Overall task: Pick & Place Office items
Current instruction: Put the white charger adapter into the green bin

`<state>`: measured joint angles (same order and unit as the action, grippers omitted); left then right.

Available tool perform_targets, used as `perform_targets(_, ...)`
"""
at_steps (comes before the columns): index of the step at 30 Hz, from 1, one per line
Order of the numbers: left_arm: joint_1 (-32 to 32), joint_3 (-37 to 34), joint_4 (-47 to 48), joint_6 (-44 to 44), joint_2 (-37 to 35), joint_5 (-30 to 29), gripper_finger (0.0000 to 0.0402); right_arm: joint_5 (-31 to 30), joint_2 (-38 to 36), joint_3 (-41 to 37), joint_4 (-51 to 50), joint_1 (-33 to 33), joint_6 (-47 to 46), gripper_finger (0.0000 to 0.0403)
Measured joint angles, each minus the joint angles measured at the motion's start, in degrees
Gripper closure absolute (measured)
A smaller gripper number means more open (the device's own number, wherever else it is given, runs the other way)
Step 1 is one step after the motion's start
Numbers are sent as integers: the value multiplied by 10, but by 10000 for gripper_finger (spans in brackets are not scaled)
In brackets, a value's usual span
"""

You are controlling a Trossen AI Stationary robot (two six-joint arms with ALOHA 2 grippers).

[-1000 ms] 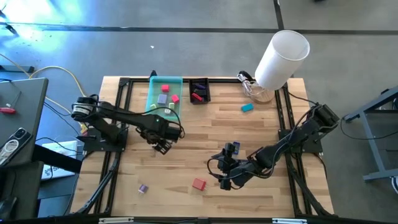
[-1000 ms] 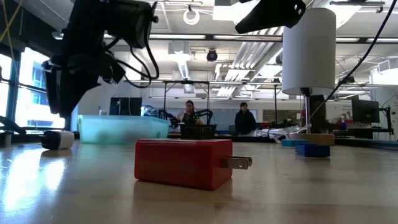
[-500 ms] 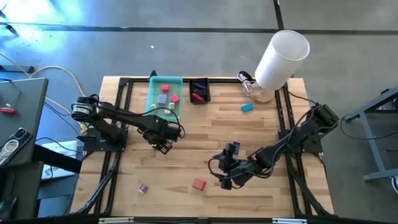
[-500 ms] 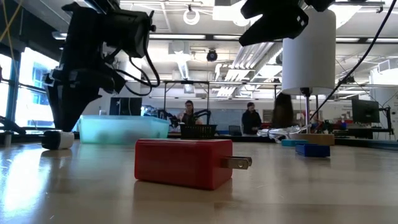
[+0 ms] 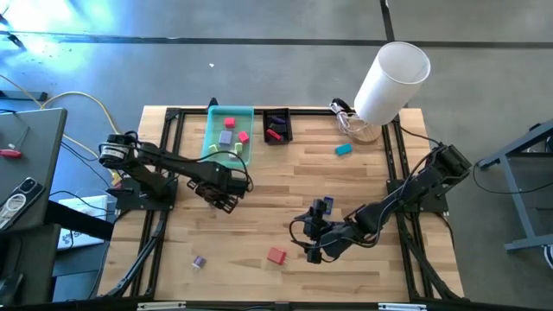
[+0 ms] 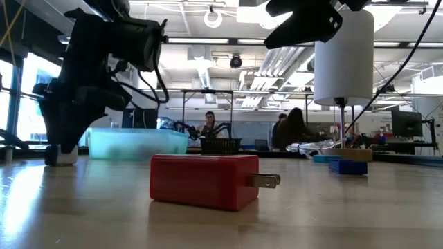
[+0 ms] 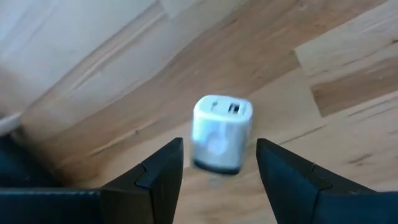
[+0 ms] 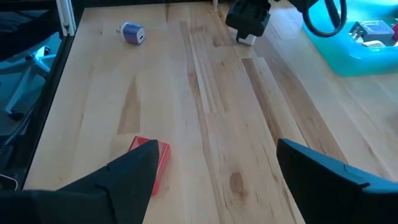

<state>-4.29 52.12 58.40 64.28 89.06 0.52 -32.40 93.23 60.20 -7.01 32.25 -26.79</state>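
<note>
A white charger-like block (image 7: 222,132) lies on the wooden table. My left gripper (image 7: 219,144) is open, with one finger on either side of the block and a gap at each; it is low over the table's left middle (image 5: 223,202) and hides most of the block in the low view (image 6: 61,142). A red plug block (image 5: 276,256) lies near the front edge, its prongs showing in the low view (image 6: 204,181). My right gripper (image 5: 312,251) is open and empty, just to the right of the red block (image 8: 152,163).
A teal tray (image 5: 229,136) holding several small pieces stands at the back left, with a black basket (image 5: 276,125) beside it. A large white cylinder (image 5: 393,80) stands at the back right. A blue piece (image 5: 344,149) and a purple piece (image 5: 199,261) lie loose. People move in the room behind.
My left gripper has gone down, and now stands around the white block. My right gripper has kept still.
</note>
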Motion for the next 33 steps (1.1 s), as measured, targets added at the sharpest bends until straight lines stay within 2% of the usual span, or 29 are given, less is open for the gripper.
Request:
perform_targets(7, 7, -33, -49, -12, 0, 10, 209, 11, 0, 0, 0, 0, 0, 89)
perform_targets(14, 23, -55, -53, -40, 0, 11, 210, 11, 0, 0, 0, 0, 2, 89)
perform_targets(17, 23, -55, -53, -76, -1, 2, 226, 11, 0, 0, 1, 0, 14, 89)
perform_targets(21, 26, -55, -49, -102, -1, 2, 276, 11, 0, 0, 4, 0, 16, 89)
perform_targets(25, 26, -52, -44, -123, 0, 25, 278, 11, 0, 0, 4, 0, 19, 89)
perform_targets(33, 19, -11, -48, -154, -43, -7, 278, 11, 0, 0, 14, -4, 30, 89)
